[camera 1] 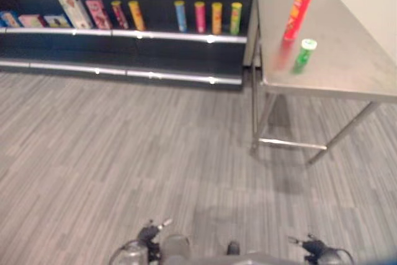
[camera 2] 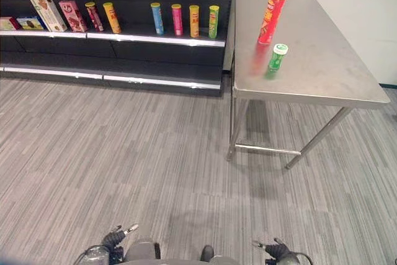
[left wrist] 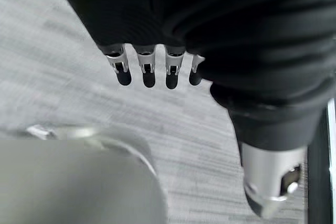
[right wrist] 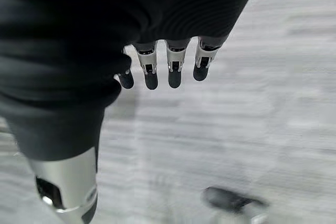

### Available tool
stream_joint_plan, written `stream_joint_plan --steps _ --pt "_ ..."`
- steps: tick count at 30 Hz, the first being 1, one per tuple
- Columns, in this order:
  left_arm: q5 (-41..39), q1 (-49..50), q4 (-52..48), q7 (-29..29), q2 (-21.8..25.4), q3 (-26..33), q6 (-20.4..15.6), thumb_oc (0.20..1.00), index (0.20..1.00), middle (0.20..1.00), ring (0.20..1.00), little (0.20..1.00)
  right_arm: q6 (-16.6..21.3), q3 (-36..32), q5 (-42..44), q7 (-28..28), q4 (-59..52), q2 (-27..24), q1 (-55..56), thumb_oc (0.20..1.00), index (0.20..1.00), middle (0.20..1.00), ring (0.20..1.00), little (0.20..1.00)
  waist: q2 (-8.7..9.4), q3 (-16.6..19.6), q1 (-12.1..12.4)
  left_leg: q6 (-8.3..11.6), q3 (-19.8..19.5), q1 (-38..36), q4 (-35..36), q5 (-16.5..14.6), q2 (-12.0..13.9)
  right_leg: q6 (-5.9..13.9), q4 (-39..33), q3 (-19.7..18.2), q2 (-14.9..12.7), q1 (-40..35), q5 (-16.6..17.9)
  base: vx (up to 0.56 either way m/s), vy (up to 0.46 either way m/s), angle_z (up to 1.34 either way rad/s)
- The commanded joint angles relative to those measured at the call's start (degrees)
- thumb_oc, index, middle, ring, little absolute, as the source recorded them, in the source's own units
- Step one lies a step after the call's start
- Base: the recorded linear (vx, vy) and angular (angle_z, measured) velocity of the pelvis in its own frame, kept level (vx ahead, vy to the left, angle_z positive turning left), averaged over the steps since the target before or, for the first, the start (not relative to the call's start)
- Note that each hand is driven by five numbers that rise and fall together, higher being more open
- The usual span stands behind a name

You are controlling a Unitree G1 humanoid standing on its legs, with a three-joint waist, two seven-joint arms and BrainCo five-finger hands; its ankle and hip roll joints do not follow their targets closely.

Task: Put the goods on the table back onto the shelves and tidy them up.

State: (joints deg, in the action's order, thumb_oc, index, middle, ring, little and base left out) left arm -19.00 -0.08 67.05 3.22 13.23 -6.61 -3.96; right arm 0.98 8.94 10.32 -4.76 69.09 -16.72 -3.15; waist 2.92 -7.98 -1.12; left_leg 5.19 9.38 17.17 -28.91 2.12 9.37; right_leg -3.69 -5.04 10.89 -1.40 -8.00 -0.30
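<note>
Two goods stand on the steel bench: a tall red can with a yellow lid, upright toward the bench's far side, and a short green can with a white lid, also upright, just nearer than the red can and a little to its right, apart from it. Nothing else sits on the bench.

Left of the bench, with its end close to the bench's far left corner, runs the dark shelf. Its upper ledge carries a row of four upright cans nearest the bench, then two upright cans, then boxes farthest away. The lower ledge looks bare.

Both hands hang low over the grey floor, well away from the bench. The left hand has its fingers straight and relaxed, holding nothing; the right hand is the same, fingers loose and empty.

The step in hand appears to be the approach, with nothing picked up yet. To do it well, the robot should probably square up to the bench's near short edge, take the green can first since it is closer, and grasp it around the middle so it stays upright. The tall red can looks tippy; a grip at mid-height should keep it from toppling. The gap on the ledge between the row of four and the next two cans looks like a fitting spot.
</note>
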Motion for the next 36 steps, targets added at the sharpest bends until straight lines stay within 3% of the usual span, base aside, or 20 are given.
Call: stream_joint_plan --steps 1,2,3,4,5,8,10,12,14,15,16,18,20,21,24,26,28,31,35,36 --pt "-0.4 -1.0 -1.5 0.9 0.3 -1.4 -1.1 1.000 1.000 1.000 1.000 1.000 0.9 0.9 2.2 -1.1 -1.2 -2.1 2.2 1.000 1.000 1.000 1.000 1.000 -0.06 -2.4 -0.1 0.09 -2.1 -8.7 16.7 1.0 0.8 8.05 0.9 -2.6 -3.0 3.2 -0.2 0.35 0.232 -0.40" --pt "-0.6 -0.9 -1.4 1.0 0.3 -1.5 -1.2 1.000 1.000 1.000 1.000 1.000 0.9 1.0 1.8 -1.3 -1.1 -2.1 2.2 1.000 1.000 1.000 1.000 1.000 -0.80 -2.2 0.0 1.14 -3.5 -9.2 21.9 3.1 1.4 8.30 0.9 -2.9 -2.9 2.5 -0.9 0.48 0.320 -0.46" --pt "-0.6 -1.4 -0.7 1.1 0.2 -1.7 -1.3 1.000 1.000 1.000 1.000 1.000 0.9 1.0 1.1 -1.6 -0.9 -2.1 2.2 1.000 1.000 1.000 1.000 1.000 -1.98 -1.9 0.6 2.80 -6.4 -7.8 28.2 7.7 2.5 8.61 0.5 -3.6 -2.7 0.5 -2.3 0.37 0.246 -0.45" --pt "-0.6 -1.4 -0.7 1.1 0.2 -1.7 -1.3 1.000 1.000 1.000 1.000 1.000 0.9 1.0 1.1 -1.6 -0.9 -2.1 2.2 1.000 1.000 1.000 1.000 1.000 -1.93 -2.1 0.6 2.82 -6.4 -8.2 28.5 7.8 2.4 8.61 0.5 -3.6 -2.7 0.3 -2.3 0.53 0.359 -0.38" --pt "-0.1 -1.5 0.2 1.1 0.3 -1.9 -1.4 1.000 1.000 1.000 1.000 1.000 1.2 0.7 0.7 -1.8 -0.7 -2.1 2.4 1.000 1.000 1.000 1.000 1.000 -2.50 -1.8 1.1 4.17 -8.5 -6.6 32.5 9.4 2.8 9.25 0.2 -5.0 -2.9 -1.7 -3.8 0.29 0.193 -0.39" --pt "0.6 -1.4 1.0 0.9 0.4 -1.9 -1.3 1.000 1.000 1.000 1.000 1.000 1.0 0.5 -0.1 -1.7 -0.3 -2.0 2.5 1.000 1.000 1.000 1.000 1.000 -2.83 -1.2 1.4 4.62 -8.8 -6.3 33.7 10.0 2.9 10.11 0.1 -6.8 -3.7 -3.7 -4.9 0.35 0.290 -0.43" --pt "1.7 -1.1 2.0 0.6 0.4 -1.9 -1.5 1.000 1.000 1.000 1.000 1.000 0.9 0.0 -1.0 -1.4 0.2 -1.8 2.6 1.000 1.000 1.000 1.000 1.000 -3.19 0.0 1.6 4.52 -8.3 -7.0 33.0 9.7 2.6 11.71 0.7 -7.6 -6.0 -5.0 -5.0 0.40 0.438 -0.28" --pt "2.0 -0.9 2.1 0.6 0.9 -1.5 -1.3 1.000 1.000 1.000 1.000 1.000 0.6 -0.5 -1.3 -1.0 0.5 -1.5 2.8 1.000 1.000 1.000 1.000 1.000 -2.79 0.8 1.8 3.41 -7.0 -8.4 32.4 8.7 1.4 12.79 4.4 -8.7 -8.6 -3.3 -3.7 0.29 0.399 -0.37" --pt "2.9 -1.1 2.4 0.2 1.9 -1.5 -1.1 1.000 1.000 1.000 1.000 1.000 0.5 -1.1 -1.2 -0.7 0.6 -1.2 3.0 1.000 1.000 1.000 1.000 1.000 -1.84 1.3 1.5 0.86 -5.3 -10.5 32.5 6.7 -1.6 13.63 12.4 -10.7 -11.0 0.4 1.2 0.25 0.483 -0.37" --pt "3.7 -1.3 2.1 -0.1 2.8 -1.6 -0.9 1.000 1.000 1.000 1.000 1.000 0.4 -1.7 -0.5 -0.4 0.2 -1.3 3.3 1.000 1.000 1.000 1.000 1.000 -2.14 0.7 0.5 -1.44 -4.4 -12.9 33.1 5.1 -4.0 12.73 21.4 -12.3 -11.9 4.6 6.3 0.18 0.423 -0.14" --pt "3.7 -1.3 2.1 -0.1 2.8 -1.6 -0.9 1.000 1.000 1.000 1.000 1.000 0.4 -1.7 -0.5 -0.4 0.2 -1.3 3.3 1.000 1.000 1.000 1.000 1.000 -2.09 0.7 0.5 -1.46 -4.3 -12.9 33.1 5.0 -4.1 12.76 21.6 -12.4 -12.0 4.7 6.2 0.15 0.442 0.00" --pt "4.4 -1.5 2.4 -0.2 3.8 -1.8 -0.7 1.000 1.000 1.000 1.000 1.000 0.5 -2.1 0.0 -0.6 0.0 -1.1 3.4 1.000 1.000 1.000 1.000 1.000 -2.62 -0.4 -0.6 -3.17 -2.8 -15.3 33.9 3.4 -5.5 11.71 29.8 -11.1 -13.3 9.3 11.5 0.11 0.353 0.06" --pt "4.8 -1.4 2.4 -0.4 3.9 -2.0 -0.6 1.000 1.000 1.000 1.000 1.000 0.5 -2.0 -0.1 -0.6 0.1 -0.8 4.1 1.000 1.000 1.000 1.000 1.000 -3.33 -1.1 -1.6 -3.88 -2.0 -17.0 33.9 1.8 -6.0 11.20 34.7 -9.1 -12.8 13.6 10.2 0.15 0.312 -0.04" --pt "5.0 -1.6 2.2 -0.5 3.9 -2.1 -0.7 1.000 1.000 1.000 1.000 1.000 0.5 -2.0 -0.1 -0.6 0.4 -0.8 4.4 1.000 1.000 1.000 1.000 1.000 -3.37 -1.4 -2.2 -4.05 -2.1 -17.9 33.9 1.0 -6.5 10.79 33.5 -8.0 -11.8 15.1 8.6 0.22 0.258 0.11" --pt "5.1 -1.8 2.1 -0.3 3.6 -2.3 -0.8 1.000 1.000 1.000 1.000 1.000 0.2 -2.3 0.2 -0.8 1.6 -1.0 4.5 1.000 1.000 1.000 1.000 1.000 -2.79 -2.2 -3.4 -3.84 -1.6 -19.8 33.9 -1.3 -8.3 10.93 20.9 -2.4 -9.4 17.4 5.6 0.22 0.106 0.00" --pt "5.4 -2.1 2.5 -0.7 3.1 -2.3 -0.7 1.000 1.000 1.000 1.000 1.000 0.0 -2.5 0.6 -0.8 2.4 -1.0 4.4 1.000 1.000 1.000 1.000 1.000 -2.32 -2.6 -4.5 -3.75 -2.2 -22.3 33.9 -3.5 -9.4 12.02 10.4 -0.5 -7.5 17.9 6.4 0.29 0.048 0.03" --pt "5.9 -2.1 3.0 -0.9 2.5 -2.3 -0.8 1.000 1.000 1.000 1.000 1.000 -0.1 -2.8 0.6 -0.7 3.3 -1.1 4.7 1.000 1.000 1.000 1.000 1.000 -1.68 -2.8 -5.3 -3.79 -2.5 -24.4 33.9 -4.8 -10.3 13.21 4.6 0.6 -5.9 18.7 8.3 0.28 0.054 -0.04" --pt "6.2 -1.9 2.6 -1.1 1.6 -3.0 -1.0 1.000 1.000 1.000 1.000 1.000 0.2 -3.8 0.8 -1.0 3.9 -1.4 5.9 1.000 1.000 1.000 1.000 1.000 -0.60 -1.9 -4.9 -3.99 -0.8 -25.8 33.9 -6.6 -11.4 13.04 2.8 7.9 -5.9 16.5 9.0 0.22 0.015 -0.12" --pt "6.7 -2.0 2.1 -1.5 1.2 -3.6 -0.9 1.000 1.000 1.000 1.000 1.000 0.2 -4.7 1.7 -1.0 4.4 -1.9 6.5 1.000 1.000 1.000 1.000 1.000 -0.95 -0.8 -5.3 -3.01 0.2 -27.9 32.6 -9.0 -10.5 11.93 2.6 8.9 -5.4 14.2 8.1 0.27 -0.048 0.01" --pt "6.5 -2.1 1.9 -1.6 1.1 -3.7 -0.9 1.000 1.000 1.000 1.000 1.000 0.2 -4.8 1.9 -0.7 5.0 -2.1 6.7 1.000 1.000 1.000 1.000 1.000 -0.84 -0.4 -5.4 -2.10 1.3 -27.1 26.7 -10.9 -9.5 11.37 2.4 9.5 -5.1 12.8 7.1 0.29 -0.114 0.11"
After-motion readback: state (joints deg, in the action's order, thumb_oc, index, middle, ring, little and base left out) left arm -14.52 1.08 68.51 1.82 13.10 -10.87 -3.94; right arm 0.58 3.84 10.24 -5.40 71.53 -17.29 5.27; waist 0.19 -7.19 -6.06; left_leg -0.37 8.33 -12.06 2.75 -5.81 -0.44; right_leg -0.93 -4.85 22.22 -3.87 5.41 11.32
